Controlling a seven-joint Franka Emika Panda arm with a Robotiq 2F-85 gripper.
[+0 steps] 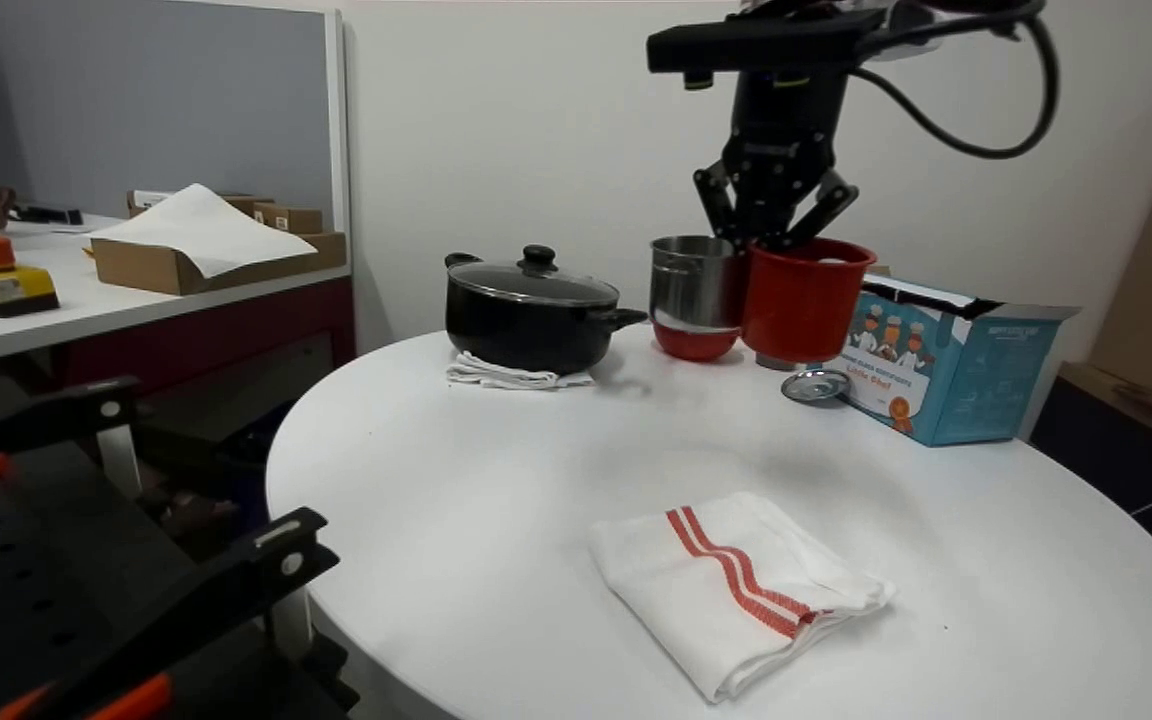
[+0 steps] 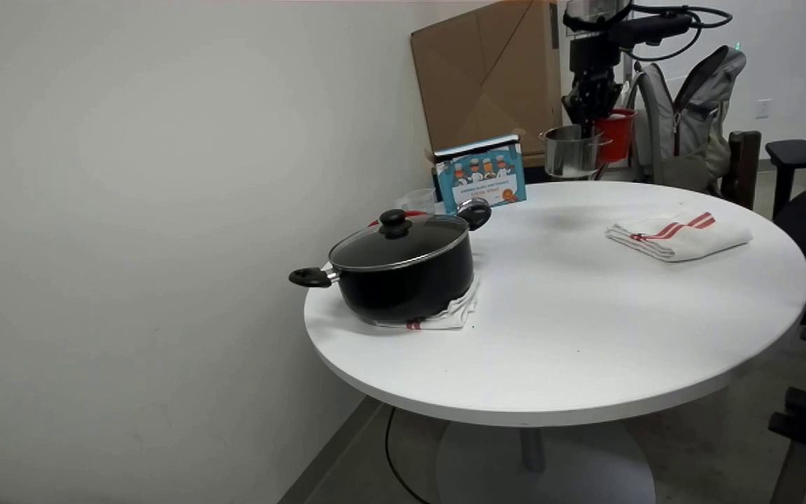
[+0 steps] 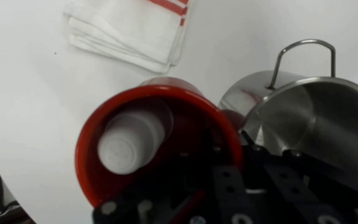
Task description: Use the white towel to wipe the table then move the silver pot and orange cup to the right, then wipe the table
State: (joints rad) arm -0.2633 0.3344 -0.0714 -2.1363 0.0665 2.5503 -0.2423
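Wrist view: red-orange cup (image 3: 189,124), white cylindrical item (image 3: 126,146) inside; silver pot (image 3: 309,121) alongside. Jaws clamp their adjoining walls, holding both above the bench (image 1: 456,480). On it: folded white towel (image 1: 716,590), red-striped; well apart, black lidded pot (image 1: 526,325) upon another cloth (image 1: 501,376).

I'm getting soft, even light over the white surface (image 1: 456,480), with faint, blurred shadows in both exterior views and a mild gleam down the silver pot (image 1: 686,285). Through the wrist view, the gripper (image 3: 231,140) smears out of focus into near-black, the orange cup (image 3: 194,121) is dark inside, and the towel (image 3: 135,31) looks slightly soft. In an exterior view, the space below the desk (image 1: 116,301) is murky.
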